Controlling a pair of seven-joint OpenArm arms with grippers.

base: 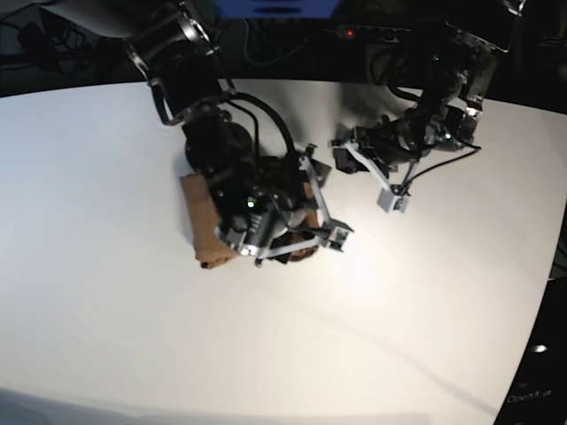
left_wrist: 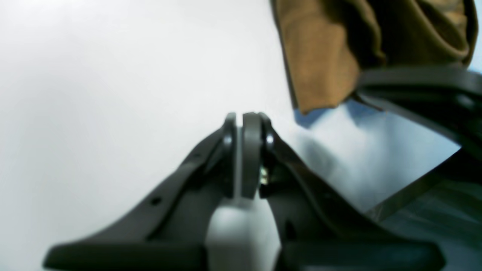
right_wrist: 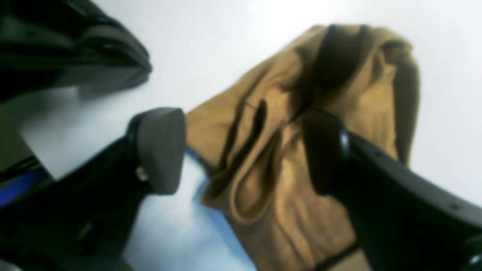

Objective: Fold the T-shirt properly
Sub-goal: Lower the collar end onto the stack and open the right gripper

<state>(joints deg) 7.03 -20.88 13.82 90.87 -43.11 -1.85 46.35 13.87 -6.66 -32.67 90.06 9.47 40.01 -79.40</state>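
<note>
The shirt (base: 202, 221) lies bunched and partly folded on the white table (base: 106, 301), left of centre in the base view, much of it hidden under the right arm.

The right claw (right_wrist: 244, 150) stands wide open directly over the shirt. In the right wrist view its two fingers straddle the cloth: the grey pad (right_wrist: 160, 148) sits at the cloth's left edge, over bare table, and the dark finger (right_wrist: 325, 150) is over the tan folds toward the right. Nothing is pinched between them; whether either fingertip actually presses on the fabric cannot be told from the blurred view. The shirt there shows deep creases and a rolled hem or sleeve opening between the fingers.

The left claw (left_wrist: 244, 124) is closed, its pads nearly together with only a thin slit between them, and it holds nothing. It hangs above bare table, apart from the shirt; in the left wrist view a folded corner of the shirt (left_wrist: 320, 60) shows at upper right, with part of the right claw (left_wrist: 421, 86) dark beside it. In the base view the left claw (base: 354, 150) is right of the shirt, near the right arm.
</note>
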